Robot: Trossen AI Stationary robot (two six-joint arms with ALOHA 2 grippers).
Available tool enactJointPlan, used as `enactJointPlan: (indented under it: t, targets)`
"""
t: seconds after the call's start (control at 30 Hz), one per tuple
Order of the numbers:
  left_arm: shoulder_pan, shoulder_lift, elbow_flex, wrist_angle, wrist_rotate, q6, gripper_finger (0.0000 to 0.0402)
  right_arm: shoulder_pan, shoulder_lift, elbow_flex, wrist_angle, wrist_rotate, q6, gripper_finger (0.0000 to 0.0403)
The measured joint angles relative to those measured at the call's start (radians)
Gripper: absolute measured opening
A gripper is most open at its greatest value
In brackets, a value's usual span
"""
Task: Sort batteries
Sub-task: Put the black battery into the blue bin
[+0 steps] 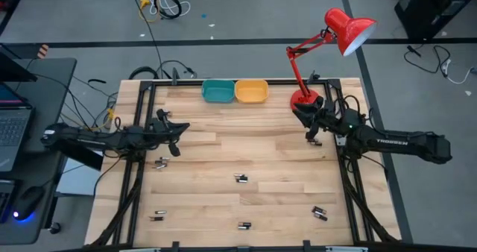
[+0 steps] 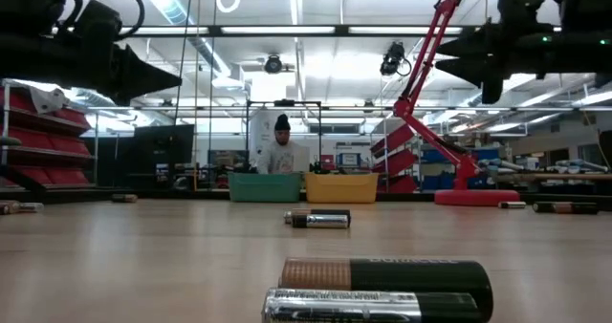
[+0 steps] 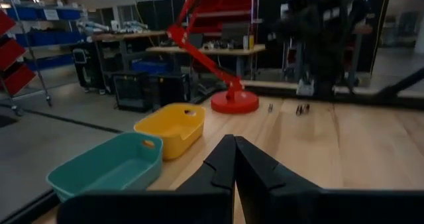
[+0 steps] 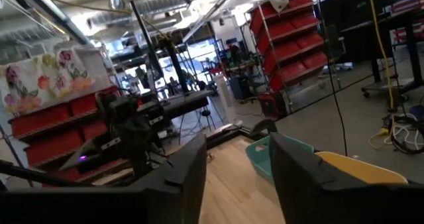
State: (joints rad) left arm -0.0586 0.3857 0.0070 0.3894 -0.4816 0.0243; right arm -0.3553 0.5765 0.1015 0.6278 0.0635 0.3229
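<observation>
Right tool [image 1: 309,136] hangs spread and empty by the lamp [image 1: 328,51], left tool [image 1: 175,136] pressed together, so I'd guess no batteries [image 1: 241,178] picked yet.

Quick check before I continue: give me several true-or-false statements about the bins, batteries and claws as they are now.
1. The teal plastic bin sits beside the yellow plastic bin, touching. True.
2. The small dark batteries with silvery ends all lie inside the bins. False: several lie scattered on the wooden table.
3. The left claw is shut. True.
4. The right claw is shut on a battery. False: its fingers stand apart, nothing between them.
5. The red desk lamp stands by the left arm. False: beside the right arm.
</observation>
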Motion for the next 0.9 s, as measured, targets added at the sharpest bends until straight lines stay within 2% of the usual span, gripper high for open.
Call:
enactJointPlan:
  t: [0.27,0.57,0.7,0.9]
  targets:
    - [0.0,0.156,0.0,0.096,-0.004,0.024,0.0023,-0.028,0.14,0.071,0.0,0.041,0.023,0.0183]
    - [0.032,0.209,0.005,0.104,-0.086,0.104,0.0077,-0.035,0.324,0.099,0.058,0.104,0.09,0.0186]
    - [0.085,0.21,0.02,0.103,-0.04,0.101,0.0094,-0.035,0.405,0.133,0.14,0.104,0.094,0.0185]
    - [0.172,0.218,0.03,0.025,0.055,0.013,0.0105,-0.011,0.536,0.245,0.114,0.033,0.101,0.0185]
